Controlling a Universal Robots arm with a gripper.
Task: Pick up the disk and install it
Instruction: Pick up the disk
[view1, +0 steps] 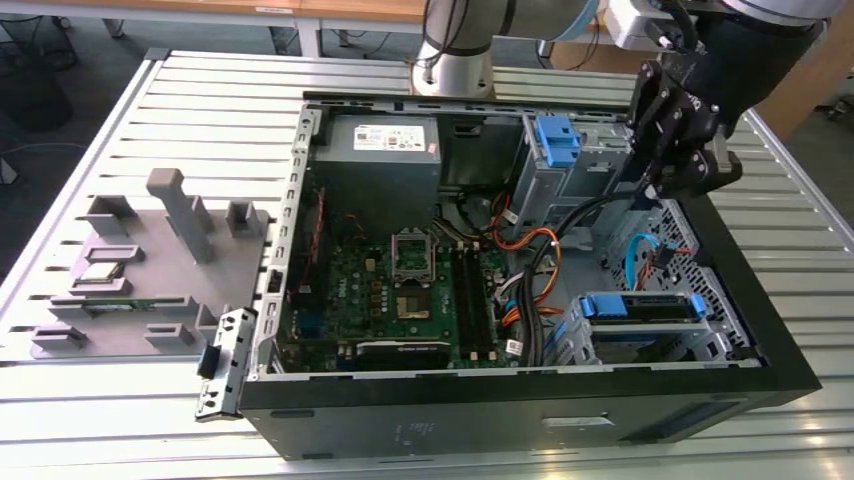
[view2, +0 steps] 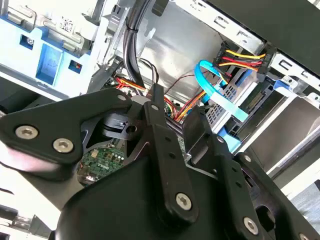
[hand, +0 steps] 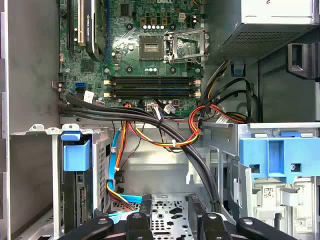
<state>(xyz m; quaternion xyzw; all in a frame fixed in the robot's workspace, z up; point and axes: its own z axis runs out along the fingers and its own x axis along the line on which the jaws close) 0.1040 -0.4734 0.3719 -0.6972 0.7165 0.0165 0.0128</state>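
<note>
Disk (view1: 641, 307), framed by its blue bracket, stands in the drive cage at the front of the open case (view1: 534, 405), toward the exterior view's right; the gripper (view1: 674, 190) hovers inside the case apart from it, jaws partly spread and holding nothing. I judge the pick-up is the step in hand; a grasp calls for fingers (hand: 145, 207) squared to the bracket's edges, clear of the cables (hand: 170, 136).
</note>
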